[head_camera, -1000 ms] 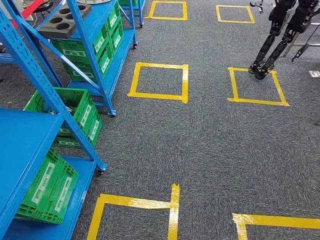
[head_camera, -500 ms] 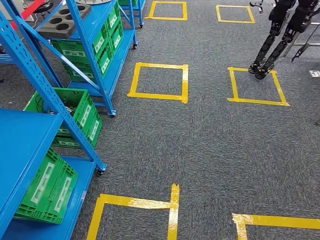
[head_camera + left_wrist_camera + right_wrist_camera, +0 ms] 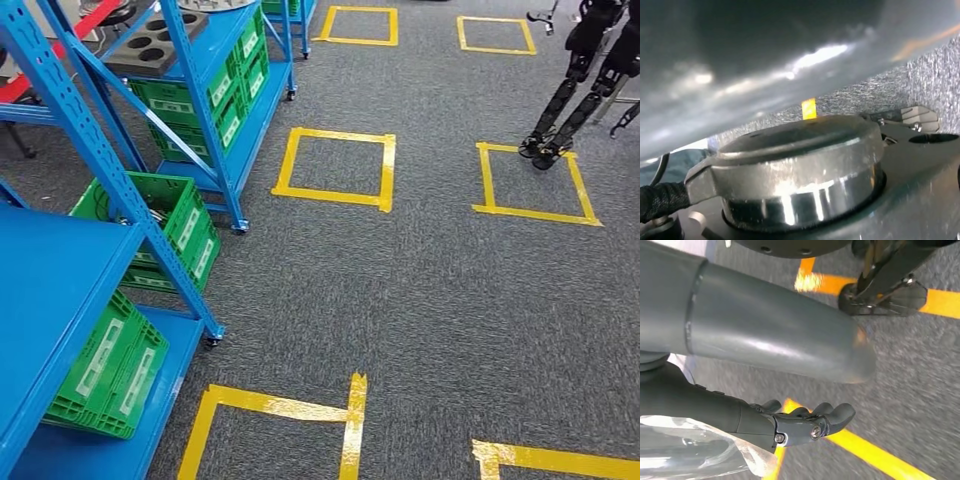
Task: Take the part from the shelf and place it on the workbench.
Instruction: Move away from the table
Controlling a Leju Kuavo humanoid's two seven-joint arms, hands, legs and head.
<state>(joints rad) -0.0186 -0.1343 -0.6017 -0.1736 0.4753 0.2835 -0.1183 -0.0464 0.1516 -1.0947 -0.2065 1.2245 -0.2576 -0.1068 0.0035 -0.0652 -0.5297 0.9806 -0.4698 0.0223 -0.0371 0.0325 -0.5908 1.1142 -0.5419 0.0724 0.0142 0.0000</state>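
Any step leftward over the coarse grey carpet (image 3: 423, 290) is risking a knock against the near blue steel shelf (image 3: 45, 290), whose slanted upright is jutting out. The part is probably sitting by the dark holed tray (image 3: 155, 45) on the far-left shelf (image 3: 226, 60). The right hand (image 3: 798, 422) is hanging with fingers (image 3: 836, 415) apart, gripping nothing, and I cannot tell how the left hand's are lying.

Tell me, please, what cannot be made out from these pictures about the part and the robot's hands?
- Left hand: cannot be judged in the left wrist view; a round metal disc and blur take up the picture.
- Right hand: in the right wrist view the fingers lie nearly straight; clear plastic beside it is cut off by the edge, contents unreadable.
- Part: the round metal thing beside the dark tray with round holes on the blue shelf is cut off at the head view's top edge.
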